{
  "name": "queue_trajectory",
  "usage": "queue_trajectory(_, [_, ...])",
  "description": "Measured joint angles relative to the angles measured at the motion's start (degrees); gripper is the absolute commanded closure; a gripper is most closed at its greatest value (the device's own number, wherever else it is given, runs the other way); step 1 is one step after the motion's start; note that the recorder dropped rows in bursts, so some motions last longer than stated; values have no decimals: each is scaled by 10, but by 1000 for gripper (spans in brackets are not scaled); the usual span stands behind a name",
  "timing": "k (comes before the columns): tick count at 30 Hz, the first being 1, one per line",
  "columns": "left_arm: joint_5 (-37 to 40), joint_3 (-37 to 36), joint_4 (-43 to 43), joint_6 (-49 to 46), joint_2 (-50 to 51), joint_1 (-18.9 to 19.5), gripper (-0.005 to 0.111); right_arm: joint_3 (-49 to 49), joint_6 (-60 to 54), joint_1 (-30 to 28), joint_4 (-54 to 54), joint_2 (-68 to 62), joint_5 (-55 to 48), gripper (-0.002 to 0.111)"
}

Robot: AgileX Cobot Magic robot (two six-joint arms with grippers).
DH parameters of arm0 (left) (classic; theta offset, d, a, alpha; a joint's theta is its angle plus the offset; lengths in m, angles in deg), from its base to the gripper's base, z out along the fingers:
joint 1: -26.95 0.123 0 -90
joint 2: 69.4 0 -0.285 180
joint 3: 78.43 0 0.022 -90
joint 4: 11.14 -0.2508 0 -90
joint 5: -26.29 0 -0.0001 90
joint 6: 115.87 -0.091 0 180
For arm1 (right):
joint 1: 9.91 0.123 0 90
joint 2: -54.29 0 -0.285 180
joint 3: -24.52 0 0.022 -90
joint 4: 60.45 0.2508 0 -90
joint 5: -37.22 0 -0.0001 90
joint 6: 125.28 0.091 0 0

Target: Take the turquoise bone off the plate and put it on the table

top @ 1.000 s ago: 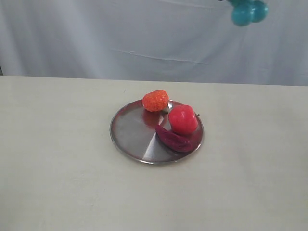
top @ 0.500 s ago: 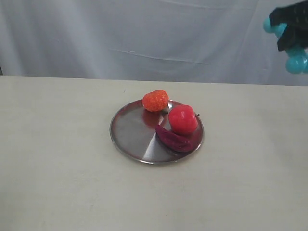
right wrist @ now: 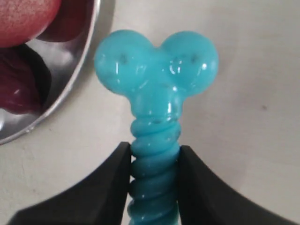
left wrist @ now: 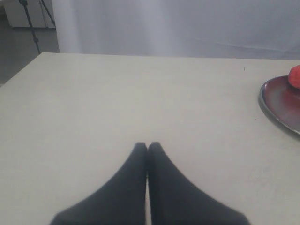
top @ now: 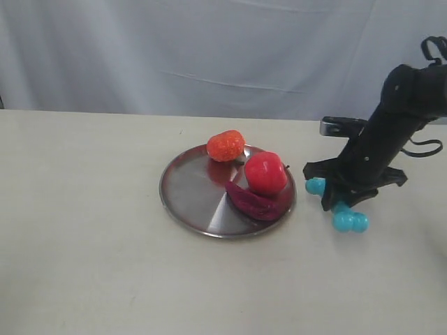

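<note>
The turquoise bone (top: pixel 348 220) hangs low over the table (top: pixel 84 230), just right of the plate (top: pixel 192 192). My right gripper (top: pixel 336 204) is shut on its ribbed shaft; one knobbed end (top: pixel 316 185) shows on the plate's side and the other pokes out below. In the right wrist view the bone (right wrist: pixel 156 84) fills the middle, with my right gripper (right wrist: pixel 154 159) pinching its shaft and the plate's rim (right wrist: pixel 70 93) close beside it. My left gripper (left wrist: pixel 147 146) is shut on nothing, above bare table well away from the plate (left wrist: pixel 274 112).
On the plate lie an orange-red strawberry-like toy (top: pixel 225 145), a red apple-like toy (top: pixel 265 172) and a dark purple piece (top: pixel 255 202). A grey-white cloth backdrop (top: pixel 209 49) hangs behind the table.
My right gripper has come down with the bone from high at the upper right to just above the table beside the plate. The left gripper and the plate's contents have not moved.
</note>
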Motion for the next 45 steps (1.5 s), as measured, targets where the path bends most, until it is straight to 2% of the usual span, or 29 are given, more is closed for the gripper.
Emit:
queue_trajectory(6, [0, 0, 0, 0, 0, 0, 107, -7, 92, 31, -29, -19, 80, 109])
queue_trajectory(11, [0, 0, 0, 0, 0, 0, 107, -8, 146, 33, -103, -19, 83, 109])
queue_trajectory(18, [0, 0, 0, 0, 0, 0, 107, -8, 156, 33, -124, -23, 82, 108])
queue_trajectory(20, [0, 0, 0, 0, 0, 0, 107, -8, 156, 33, -124, -31, 80, 100])
queue_trajectory(22, [0, 0, 0, 0, 0, 0, 107, -8, 155, 33, -124, -40, 80, 70])
queue_trajectory(24, [0, 0, 0, 0, 0, 0, 107, -8, 145, 33, -124, -43, 79, 53])
queue_trajectory(26, [0, 0, 0, 0, 0, 0, 107, -8, 142, 33, -124, -43, 79, 51])
queue_trajectory(33, [0, 0, 0, 0, 0, 0, 107, -9, 129, 33, -125, -15, 65, 51])
queue_trajectory(39, [0, 0, 0, 0, 0, 0, 107, -9, 122, 36, -125, 84, 55, 53])
queue_trajectory(41, [0, 0, 0, 0, 0, 0, 107, -9, 121, 40, -130, 132, 54, 64])
queue_trajectory(45, [0, 0, 0, 0, 0, 0, 107, 4, 116, 62, -153, 239, 70, 99])
